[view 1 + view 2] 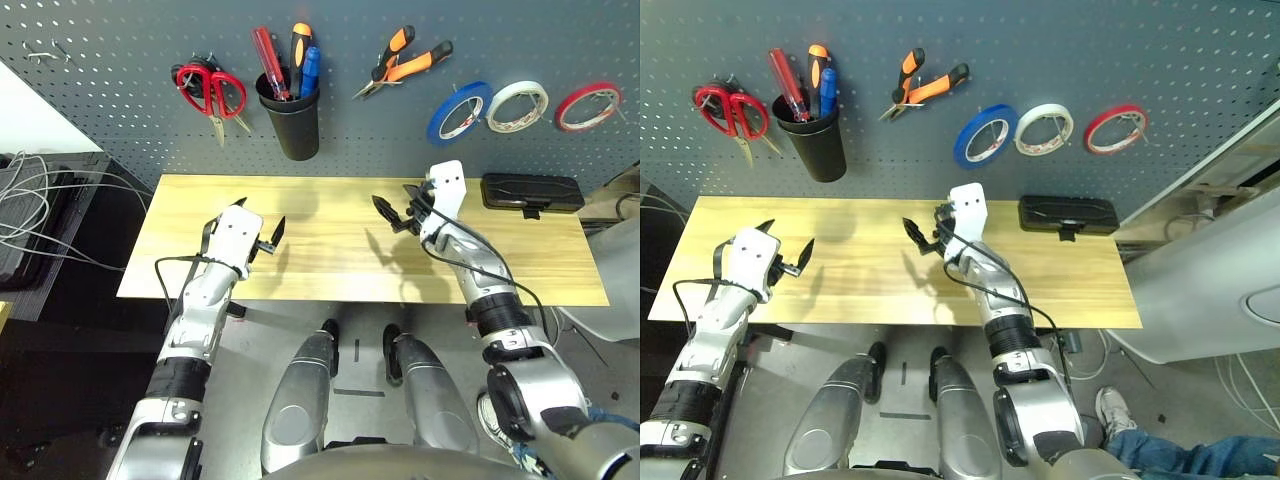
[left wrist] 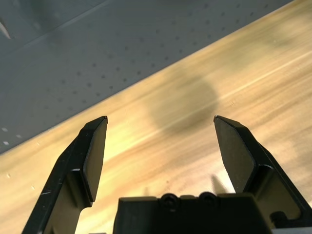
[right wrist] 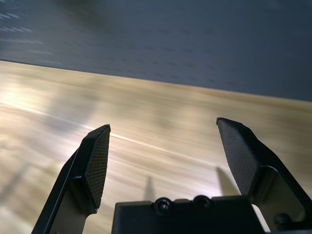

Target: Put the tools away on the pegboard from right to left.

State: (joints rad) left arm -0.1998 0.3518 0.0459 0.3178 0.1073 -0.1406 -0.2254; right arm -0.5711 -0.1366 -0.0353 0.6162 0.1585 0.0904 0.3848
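I'm looking at a dark grey-blue pegboard [image 1: 120,100] across the top of the frame, with a light wooden table [image 1: 330,270] below it, bare apart from a black case [image 1: 532,192] at its upper right edge. All four tools are on the board: red-handled scissors [image 1: 210,92] upper left on a hook, blue-handled screwdriver [image 1: 309,70] standing in the black cup [image 1: 293,120] beside two other drivers, red and orange-black, orange-and-black pliers [image 1: 402,60] top centre, blue tape roll [image 1: 458,111] right of them. White tape roll [image 1: 517,106] and red tape roll [image 1: 588,106] hang further right. Left gripper [image 1: 258,229] sits over the table's left half, jaws wide, nothing between them; right gripper [image 1: 396,206] over the centre, also spread wide and empty. Both wrist views give only wood grain and board between the fingers. Cables [image 1: 40,215] trail at the left edge. The screwdriver's shaft is hidden inside the cup, and I can't make out the hooks behind the tape rolls.
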